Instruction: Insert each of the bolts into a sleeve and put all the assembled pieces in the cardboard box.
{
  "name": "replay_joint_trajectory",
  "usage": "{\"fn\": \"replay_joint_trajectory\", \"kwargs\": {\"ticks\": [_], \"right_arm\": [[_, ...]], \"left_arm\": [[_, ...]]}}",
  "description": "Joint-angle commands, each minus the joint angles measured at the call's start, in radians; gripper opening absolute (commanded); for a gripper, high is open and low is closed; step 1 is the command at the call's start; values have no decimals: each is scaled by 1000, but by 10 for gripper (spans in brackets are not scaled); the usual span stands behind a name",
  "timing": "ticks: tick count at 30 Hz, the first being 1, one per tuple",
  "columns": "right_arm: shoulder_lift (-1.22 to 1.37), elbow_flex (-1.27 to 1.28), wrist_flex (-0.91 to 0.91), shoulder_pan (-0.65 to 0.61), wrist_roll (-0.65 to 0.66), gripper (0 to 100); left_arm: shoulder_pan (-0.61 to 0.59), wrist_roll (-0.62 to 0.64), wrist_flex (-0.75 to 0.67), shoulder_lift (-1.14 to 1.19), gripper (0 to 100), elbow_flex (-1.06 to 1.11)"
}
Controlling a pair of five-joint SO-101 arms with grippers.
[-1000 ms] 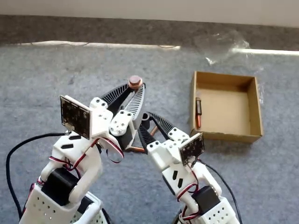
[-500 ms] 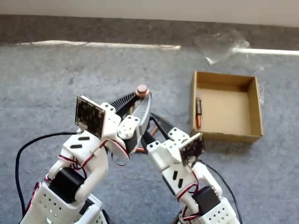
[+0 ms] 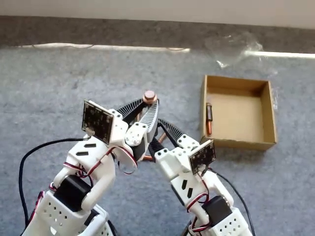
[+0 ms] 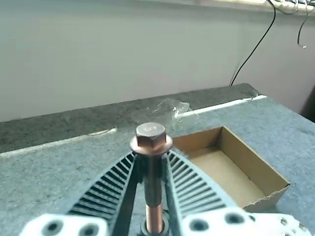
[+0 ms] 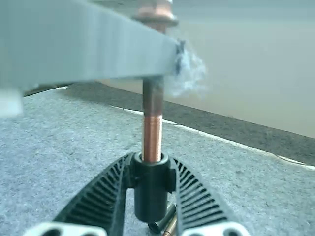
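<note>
Bolt upright between clamped left jaws, tip in sleeve within clamped right jaws

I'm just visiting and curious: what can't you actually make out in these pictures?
- High view: how deep the bolt sits in the sleeve; the left tool covers it.
- Right wrist view: loose parts under the sleeve, mostly hidden by it and the right tool; number unclear.
- Left wrist view: the cardboard box near corner, behind the left tool.
</note>
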Motion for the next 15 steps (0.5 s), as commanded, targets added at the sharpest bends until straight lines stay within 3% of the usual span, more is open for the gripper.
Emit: {"fn": "replay_joint_trajectory", "kwargs": {"ticks": [1,15], "right_arm": [[-13,117,-10,15,-5,5],[-13,114,-10,15,-5,5]], "left_arm": [[16,14,-2,-24,4,27],[16,15,3,-25,4,82]]}}
